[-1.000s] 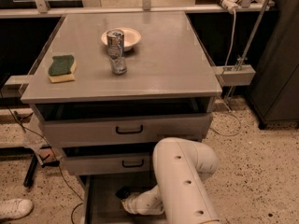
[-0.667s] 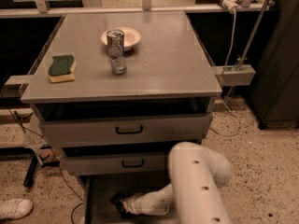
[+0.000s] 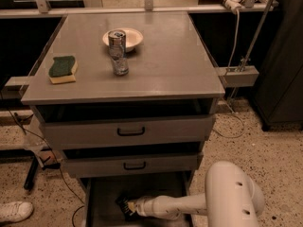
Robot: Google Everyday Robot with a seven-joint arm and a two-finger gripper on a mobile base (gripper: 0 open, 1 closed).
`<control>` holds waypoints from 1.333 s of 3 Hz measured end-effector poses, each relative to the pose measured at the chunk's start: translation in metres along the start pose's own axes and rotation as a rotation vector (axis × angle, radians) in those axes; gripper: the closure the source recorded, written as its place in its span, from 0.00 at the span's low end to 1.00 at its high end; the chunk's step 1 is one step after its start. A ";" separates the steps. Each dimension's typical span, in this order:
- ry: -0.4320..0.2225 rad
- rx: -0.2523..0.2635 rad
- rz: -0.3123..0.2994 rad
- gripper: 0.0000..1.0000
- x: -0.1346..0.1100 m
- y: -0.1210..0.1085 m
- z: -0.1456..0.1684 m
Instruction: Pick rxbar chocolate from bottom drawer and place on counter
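Failing to tell the rxbar chocolate apart from the dark claw (image 3: 124,206), which is hanging low inside the open bottom drawer (image 3: 102,202), left of middle; it is closed, but failing to tell whether it is holding anything. Reaching in from the right on a white arm (image 3: 189,203). Up on the counter surface (image 3: 175,56), showing a can (image 3: 116,38) beside a white bowl (image 3: 132,34), and a green-and-yellow sponge (image 3: 63,69) well to the left.
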State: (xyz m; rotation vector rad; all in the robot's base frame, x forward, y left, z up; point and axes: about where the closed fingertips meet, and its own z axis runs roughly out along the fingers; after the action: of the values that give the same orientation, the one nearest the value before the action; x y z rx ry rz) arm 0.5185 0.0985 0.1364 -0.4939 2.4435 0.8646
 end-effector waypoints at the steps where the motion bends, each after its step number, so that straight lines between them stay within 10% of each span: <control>1: -0.008 -0.012 0.054 1.00 -0.003 -0.007 -0.020; 2: 0.026 0.025 0.094 1.00 -0.022 -0.022 -0.091; 4: 0.028 0.036 0.093 1.00 -0.025 -0.019 -0.099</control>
State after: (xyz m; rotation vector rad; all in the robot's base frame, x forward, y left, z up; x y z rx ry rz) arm 0.5152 0.0235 0.2077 -0.3845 2.5199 0.8551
